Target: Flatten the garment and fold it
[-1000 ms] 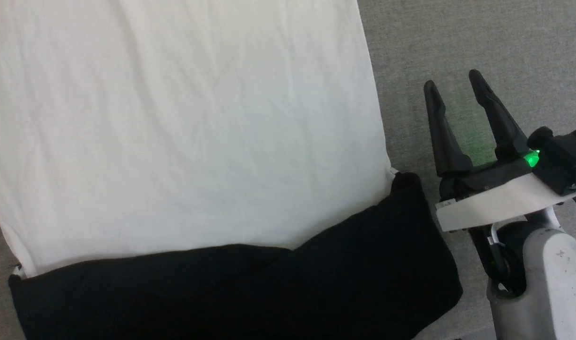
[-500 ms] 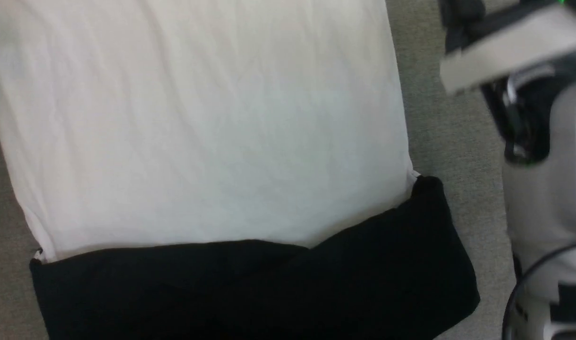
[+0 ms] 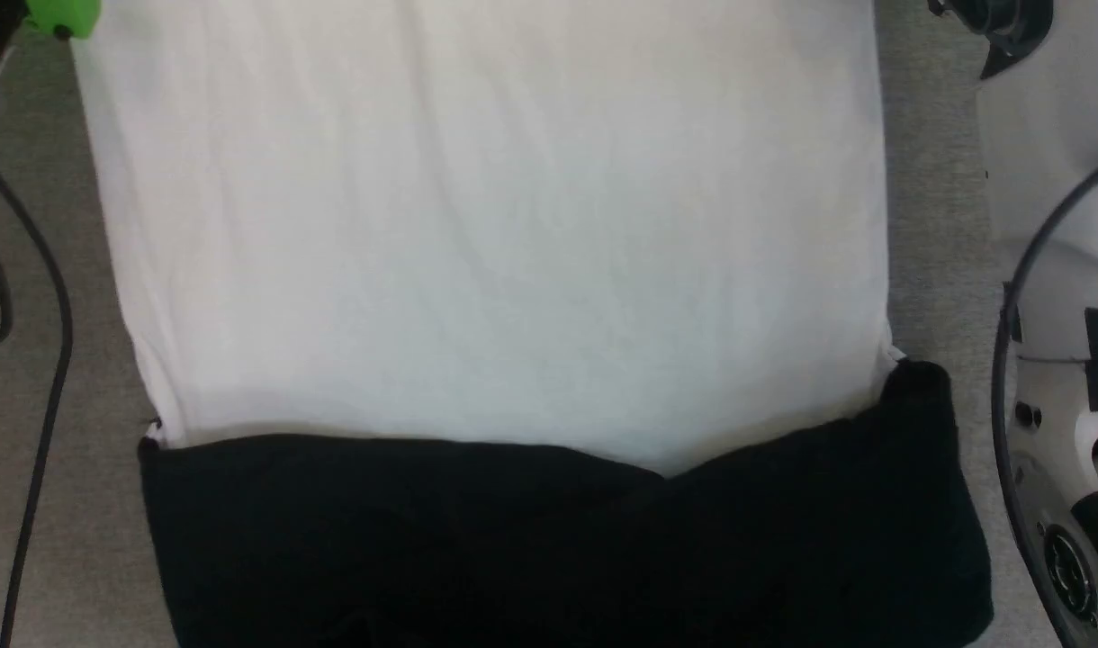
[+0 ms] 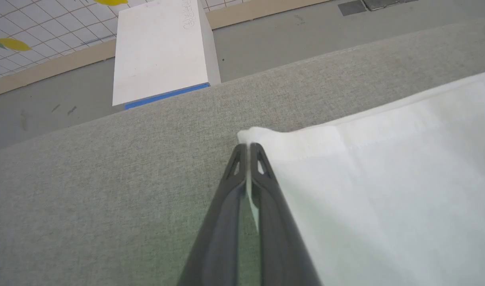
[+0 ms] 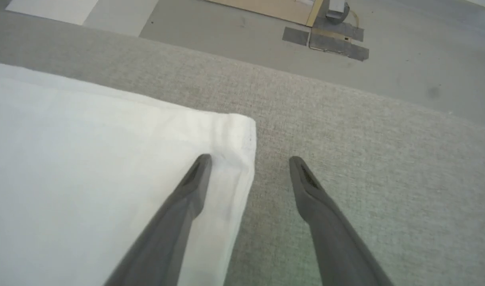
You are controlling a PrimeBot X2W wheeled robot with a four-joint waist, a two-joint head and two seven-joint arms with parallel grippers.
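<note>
Garment [image 3: 513, 252] cropped top and bottom, left gripper [image 4: 248, 148] jaws pinching its corner, right gripper [image 5: 250, 160] jaws spread

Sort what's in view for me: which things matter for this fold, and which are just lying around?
In the job: garment; left gripper, shut on a white hem corner; right gripper, open at another corner.
Lying about: white box; grey tape patches; black cable.
</note>
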